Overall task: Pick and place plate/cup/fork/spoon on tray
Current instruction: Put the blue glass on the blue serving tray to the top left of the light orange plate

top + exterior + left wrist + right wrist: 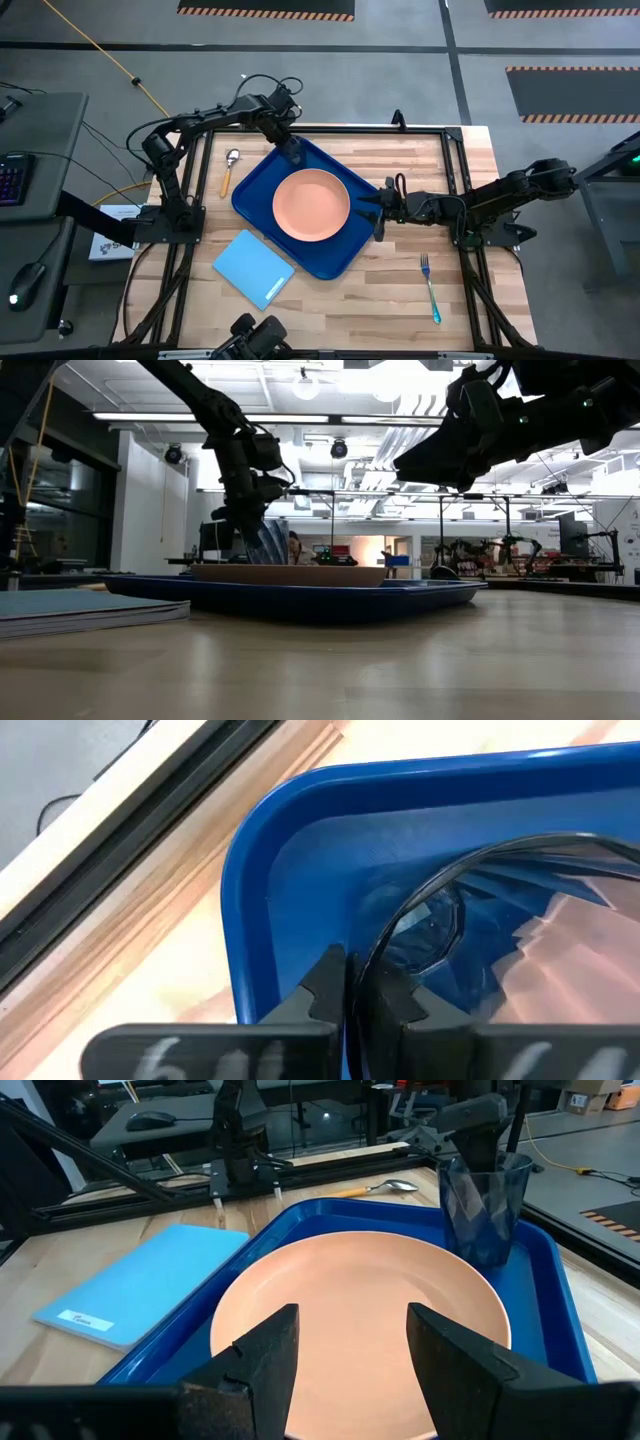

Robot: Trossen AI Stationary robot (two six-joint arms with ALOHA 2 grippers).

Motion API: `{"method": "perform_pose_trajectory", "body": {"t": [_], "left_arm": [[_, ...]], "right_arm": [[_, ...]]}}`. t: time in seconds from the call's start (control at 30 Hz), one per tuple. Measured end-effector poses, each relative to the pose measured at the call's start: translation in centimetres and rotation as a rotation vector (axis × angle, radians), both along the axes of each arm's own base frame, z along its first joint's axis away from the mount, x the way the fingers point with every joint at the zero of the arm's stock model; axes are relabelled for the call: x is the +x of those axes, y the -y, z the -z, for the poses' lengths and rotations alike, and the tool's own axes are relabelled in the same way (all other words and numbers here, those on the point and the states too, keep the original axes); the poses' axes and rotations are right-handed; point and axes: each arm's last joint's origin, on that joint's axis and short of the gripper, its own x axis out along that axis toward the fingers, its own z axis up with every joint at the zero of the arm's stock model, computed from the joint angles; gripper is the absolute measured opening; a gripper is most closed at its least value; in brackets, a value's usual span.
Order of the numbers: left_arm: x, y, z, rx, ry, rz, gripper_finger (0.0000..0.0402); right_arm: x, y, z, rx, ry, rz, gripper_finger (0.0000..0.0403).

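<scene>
We note the left gripper (290, 140) pinching the cup (484, 1208) by its rim over the tray's (255, 190) far corner beside the plate (311, 205), likely light, slick, thin-walled; right gripper (380, 207) spread, empty.

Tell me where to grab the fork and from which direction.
Grip the fork across its slim teal handle, near the middle, coming straight down from above. It lies flat on bare table, clear of the tray, tines toward the far edge, so set the fingers crosswise. The right gripper, open by the plate, is nearest.
</scene>
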Motion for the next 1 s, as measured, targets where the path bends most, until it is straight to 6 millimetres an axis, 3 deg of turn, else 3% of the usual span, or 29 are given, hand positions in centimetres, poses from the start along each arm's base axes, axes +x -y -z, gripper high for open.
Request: {"method": "perform_pose_trajectory", "body": {"t": [0.3, 0.7, 1.0], "left_arm": [[0.1, 0.0, 0.1, 0.014, -0.004, 0.021, 0.0032], [0.7, 0.5, 0.0, 0.032, 0.004, 0.066, 0.0127], [1.5, 0.4, -1.9, 0.058, 0.027, 0.085, 0.0172]], "right_arm": [[0.0, 0.0, 0.0, 0.000, 0.000, 0.000, 0.0179], [0.0, 0.0, 0.0, 0.000, 0.000, -0.001, 0.0179], [0.0, 0.0, 0.0, 0.000, 0.000, -0.001, 0.0179]]}}
